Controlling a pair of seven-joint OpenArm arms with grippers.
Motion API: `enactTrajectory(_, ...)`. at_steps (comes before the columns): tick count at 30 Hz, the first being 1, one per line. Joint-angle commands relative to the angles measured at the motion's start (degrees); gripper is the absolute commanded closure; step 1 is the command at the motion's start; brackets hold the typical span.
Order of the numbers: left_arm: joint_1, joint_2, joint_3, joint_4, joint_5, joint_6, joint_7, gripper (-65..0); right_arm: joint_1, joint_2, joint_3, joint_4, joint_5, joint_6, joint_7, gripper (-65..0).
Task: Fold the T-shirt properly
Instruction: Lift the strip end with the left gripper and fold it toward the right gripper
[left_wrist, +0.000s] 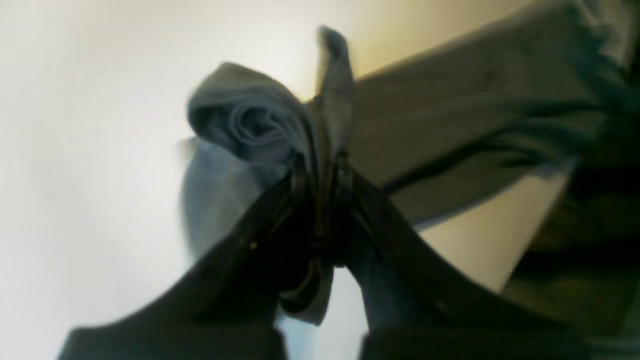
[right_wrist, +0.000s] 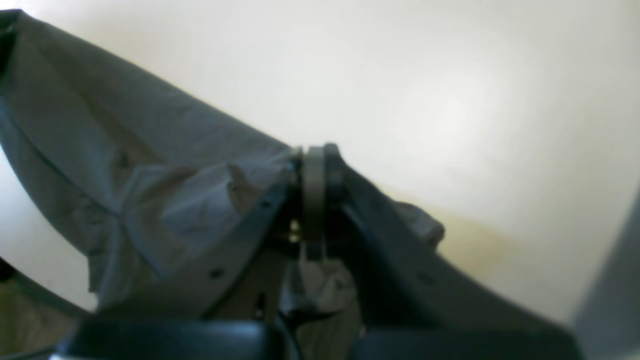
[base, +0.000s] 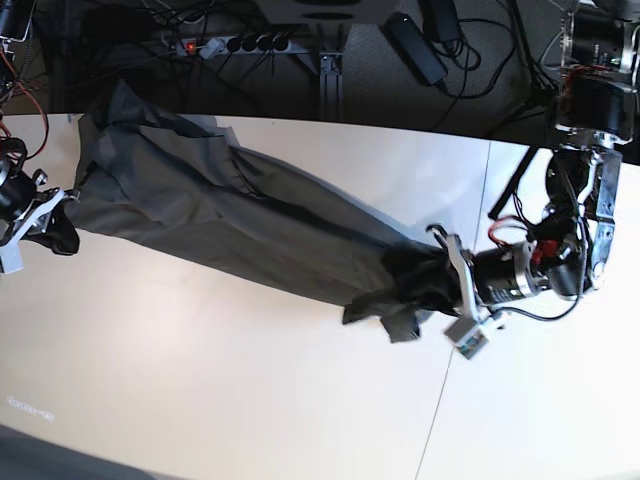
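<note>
The dark olive-grey T-shirt (base: 250, 225) is stretched in a long wrinkled band across the white table, from the far left to the middle right. My left gripper (base: 428, 276) is shut on a bunched end of it at the right of the base view. In the left wrist view the gripper (left_wrist: 320, 170) pinches a rolled fold of the T-shirt (left_wrist: 475, 115). My right gripper (base: 58, 213) is shut on nothing, beside the other end at the left edge. In the right wrist view the gripper (right_wrist: 313, 165) is shut empty above the T-shirt (right_wrist: 125, 150).
The table (base: 200, 380) has a seam (base: 455, 340) running down under the left arm. Behind its far edge lie a power strip (base: 240, 43), a black adapter (base: 415, 45) and tangled cables. The left arm's base (base: 595, 90) stands at the far right.
</note>
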Motion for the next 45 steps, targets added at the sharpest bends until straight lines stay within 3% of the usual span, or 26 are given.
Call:
enactTrajectory(1, -1.57, 0.76, 1.44, 2.58, 0.42, 0.87, -1.84, 0.0, 0.59, 1.29, 0.74, 0.72, 0.70, 3.67, 1.27, 0.0)
enactTrajectory(4, -1.62, 5.16, 6.32, 3.82, 4.28, 3.34, -3.10, 0.0, 0.59, 1.31, 0.74, 0.72, 0.61, 3.67, 1.01, 0.0)
enactTrajectory(7, -1.57, 10.10, 8.85, 3.58, 6.84, 3.50, -3.26, 0.0, 0.57, 1.31, 0.74, 0.72, -0.20, 3.67, 0.87, 0.0)
enactTrajectory(19, -0.44, 26.21, 9.57, -6.14, 10.73, 3.65, -3.82, 0.0, 0.61, 1.31, 0.74, 0.72, -0.15, 3.67, 1.09, 0.0)
enactTrajectory(28, 2.56, 27.32, 10.25, -6.84, 9.05, 3.63, -4.52, -0.4, 0.59, 1.29, 0.74, 0.72, -0.15, 3.65, 1.07, 0.0)
enactTrajectory(31, 3.52, 27.32, 12.85, -6.84, 9.42, 3.63, -5.53, -22.3, 0.59, 1.31, 0.74, 0.72, -0.15, 3.65, 1.07, 0.0)
enactTrajectory(33, 3.65, 27.32, 15.45, -6.82, 10.91, 3.65, -6.99, -28.4, 0.59, 1.29, 0.74, 0.72, -0.07, 3.65, 1.09, 0.0)
enactTrajectory(38, 3.63, 29.03, 19.45, -6.82, 12.17, 3.65, -8.15, -28.6, 0.61, 1.29, 0.74, 0.72, 1.18, 3.67, 1.07, 0.0)
enactTrajectory(45, 0.48, 31.08, 17.00, -6.75, 12.94, 3.67, -6.47, -28.6, 0.20, 1.33, 1.42, 0.72, 1.16, 3.63, -0.48, 0.0)
